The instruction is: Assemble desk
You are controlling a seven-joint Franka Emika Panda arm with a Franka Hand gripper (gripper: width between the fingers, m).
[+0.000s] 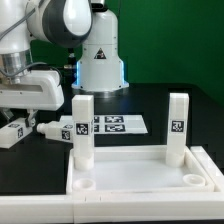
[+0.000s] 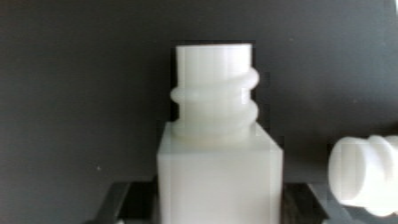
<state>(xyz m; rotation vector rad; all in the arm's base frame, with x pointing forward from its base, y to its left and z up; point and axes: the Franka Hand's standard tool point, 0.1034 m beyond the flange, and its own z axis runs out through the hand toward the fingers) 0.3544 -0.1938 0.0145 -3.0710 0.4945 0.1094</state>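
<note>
White leg lying on black table, claw clamped on its sides, second loose leg just beside, two standing legs in tabletop corners

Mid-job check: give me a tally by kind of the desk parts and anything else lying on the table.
Legs: 4, two upright in the tabletop, two lying on the table
Tabletop: 1
Marker board: 1
Total: 6

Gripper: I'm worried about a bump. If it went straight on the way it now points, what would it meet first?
Probably the table under the held desk leg centred in the wrist view. The gripper points down at it, but how much gap remains is unclear.
</note>
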